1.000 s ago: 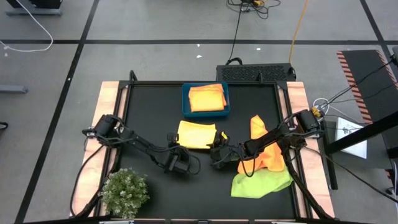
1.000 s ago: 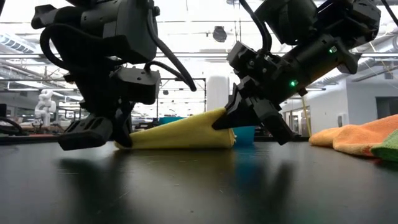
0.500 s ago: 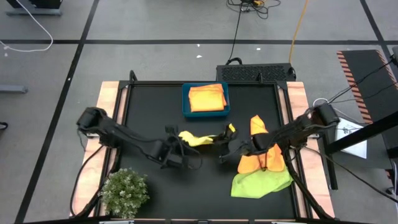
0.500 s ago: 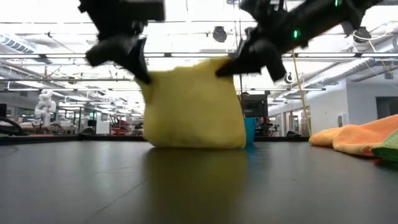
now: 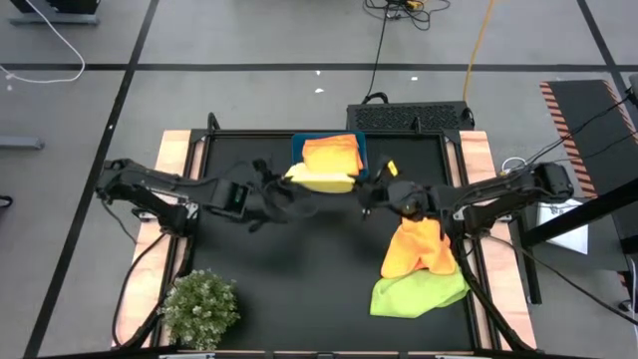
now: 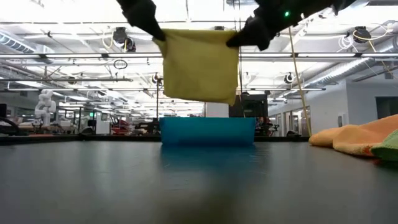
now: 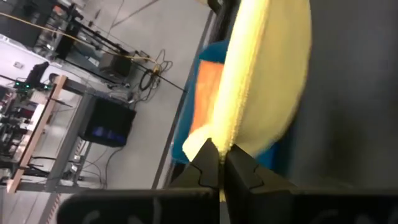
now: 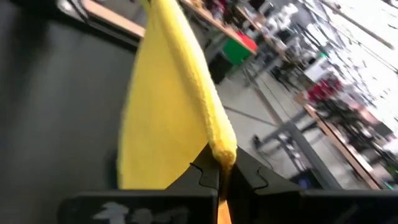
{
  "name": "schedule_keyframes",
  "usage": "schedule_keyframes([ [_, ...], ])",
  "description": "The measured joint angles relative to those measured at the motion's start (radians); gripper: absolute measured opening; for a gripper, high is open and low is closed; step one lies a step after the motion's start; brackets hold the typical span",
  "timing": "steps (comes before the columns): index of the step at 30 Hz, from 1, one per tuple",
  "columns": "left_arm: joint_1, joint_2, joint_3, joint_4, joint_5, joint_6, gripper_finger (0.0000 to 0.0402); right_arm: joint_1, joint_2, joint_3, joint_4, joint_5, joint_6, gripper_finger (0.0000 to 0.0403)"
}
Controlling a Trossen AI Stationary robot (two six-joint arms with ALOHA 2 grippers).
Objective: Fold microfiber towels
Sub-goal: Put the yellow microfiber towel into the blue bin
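Observation:
A yellow microfiber towel (image 6: 199, 65) hangs in the air between my two grippers, just above the near rim of the blue bin (image 6: 207, 130). My left gripper (image 5: 283, 189) is shut on its upper left corner and my right gripper (image 5: 362, 191) is shut on its upper right corner. Folded orange towels (image 5: 331, 156) lie in the bin. An orange towel (image 5: 414, 244) lies crumpled at the table's right, partly on a lime green towel (image 5: 419, 290) that is spread on the table. My left gripper pinches the yellow towel's upper left corner (image 7: 227, 148) between its two fingers, coming from the table's left and slanting down. The towel hangs below it, clear of the table. My right gripper pinches the upper right corner (image 8: 222, 149) between its two fingers, nearly level from the table's right. The top edge (image 6: 199, 32) runs almost straight between the two holds.
A small green bushy plant (image 5: 200, 309) stands at the table's near left corner. The blue bin (image 5: 299, 172) sits at the far middle. The black tabletop (image 5: 299, 259) lies bare between the plant and the towel pile.
Both grippers have risen and gone toward the far edge, carrying the yellow towel. It lay folded flat on the table, was drawn up by its top edge, and now hangs clear of the table above the bin's near rim.

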Motion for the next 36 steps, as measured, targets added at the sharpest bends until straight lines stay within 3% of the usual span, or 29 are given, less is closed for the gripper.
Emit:
schedule_keyframes([
  [11, 0.256, 0.010, -0.002, 0.126, 0.151, 0.171, 0.0002, -0.221, 0.001, 0.000, -0.032, -0.126, -0.037, 0.0000],
  [18, 0.352, 0.010, -0.006, 0.182, 0.284, 0.221, 0.0002, -0.322, 0.014, 0.000, -0.027, -0.218, -0.037, 0.0000],
  [26, 0.383, 0.018, -0.006, 0.107, 0.410, 0.182, 0.0003, -0.364, 0.020, 0.000, -0.061, -0.343, -0.010, 0.0000],
  [36, 0.388, 0.018, -0.006, 0.079, 0.422, 0.174, 0.0006, -0.364, 0.020, -0.001, -0.072, -0.391, -0.021, 0.0000],
])
